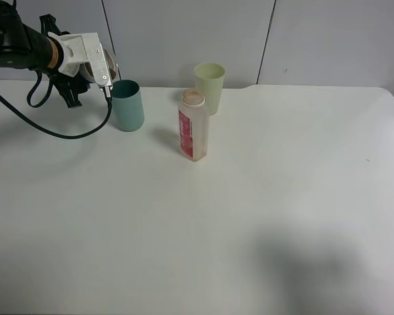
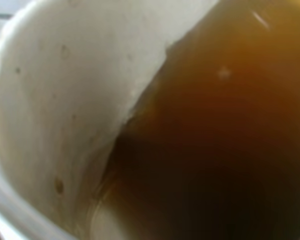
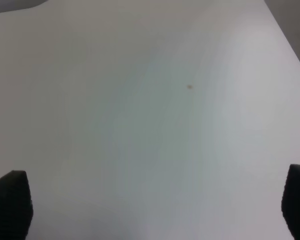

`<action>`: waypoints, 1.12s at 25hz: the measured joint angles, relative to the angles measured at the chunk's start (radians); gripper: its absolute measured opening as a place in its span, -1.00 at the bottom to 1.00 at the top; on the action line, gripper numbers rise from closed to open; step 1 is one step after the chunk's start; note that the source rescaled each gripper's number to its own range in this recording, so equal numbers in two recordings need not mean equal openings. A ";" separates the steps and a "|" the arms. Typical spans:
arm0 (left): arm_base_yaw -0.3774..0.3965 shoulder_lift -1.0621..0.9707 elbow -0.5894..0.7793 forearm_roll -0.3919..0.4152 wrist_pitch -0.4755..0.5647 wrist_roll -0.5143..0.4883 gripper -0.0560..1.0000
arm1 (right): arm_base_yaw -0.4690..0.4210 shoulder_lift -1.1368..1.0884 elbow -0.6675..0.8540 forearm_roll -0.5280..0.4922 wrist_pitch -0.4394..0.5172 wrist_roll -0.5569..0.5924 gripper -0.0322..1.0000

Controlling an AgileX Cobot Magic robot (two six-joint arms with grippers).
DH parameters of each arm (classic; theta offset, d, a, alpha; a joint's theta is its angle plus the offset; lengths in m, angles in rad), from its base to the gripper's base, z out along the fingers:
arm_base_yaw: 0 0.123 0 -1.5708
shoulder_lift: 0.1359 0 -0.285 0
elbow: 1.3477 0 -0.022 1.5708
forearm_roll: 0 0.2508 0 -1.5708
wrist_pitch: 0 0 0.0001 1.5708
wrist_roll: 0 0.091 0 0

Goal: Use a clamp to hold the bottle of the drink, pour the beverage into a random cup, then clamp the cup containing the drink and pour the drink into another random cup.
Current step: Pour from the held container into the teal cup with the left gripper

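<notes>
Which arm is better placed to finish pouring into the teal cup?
Left. Its pincer holds a tilted cup with brown drink beside the teal cup's rim; the right pincer hangs open over bare table.

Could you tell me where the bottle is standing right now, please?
In the high view the bottle stands upright near the table's back middle, just in front of the pale green cup and right of the teal cup.

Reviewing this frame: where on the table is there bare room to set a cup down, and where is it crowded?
The white table is bare across its whole near half, and to the right of the bottle out to the right edge. The crowded part is the back left: the teal cup, the pale green cup and the bottle stand close together, with the left gripper tilting a cup over the teal one.
</notes>
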 joint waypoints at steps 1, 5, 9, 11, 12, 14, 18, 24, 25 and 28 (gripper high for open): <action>0.000 0.000 0.000 0.000 0.000 0.001 -0.89 | 0.000 0.000 0.000 0.000 0.000 0.000 1.00; 0.000 0.000 0.000 0.000 0.000 0.017 -0.89 | 0.000 0.000 0.000 0.000 0.000 0.000 1.00; 0.000 0.000 0.000 0.000 0.000 0.042 -0.89 | 0.000 0.000 0.000 0.000 0.000 0.000 1.00; 0.000 0.000 -0.004 0.000 0.000 0.053 -0.89 | 0.000 0.000 0.000 0.000 0.000 0.000 1.00; 0.000 0.000 -0.011 0.000 0.001 0.054 -0.89 | 0.000 0.000 0.000 0.000 0.000 0.000 1.00; 0.000 0.003 -0.029 0.000 0.001 0.056 -0.89 | 0.000 0.000 0.000 0.000 0.000 0.000 1.00; 0.000 0.009 -0.061 0.000 0.000 0.056 -0.89 | 0.000 0.000 0.000 0.000 0.000 0.000 1.00; 0.000 0.029 -0.063 0.000 0.001 0.062 -0.89 | 0.000 0.000 0.000 0.000 0.000 0.000 1.00; 0.000 0.030 -0.063 0.000 0.001 0.069 -0.89 | 0.000 0.000 0.000 0.000 0.000 0.000 1.00; 0.000 0.030 -0.063 0.000 0.001 0.100 -0.89 | 0.000 0.000 0.000 0.000 0.000 0.000 1.00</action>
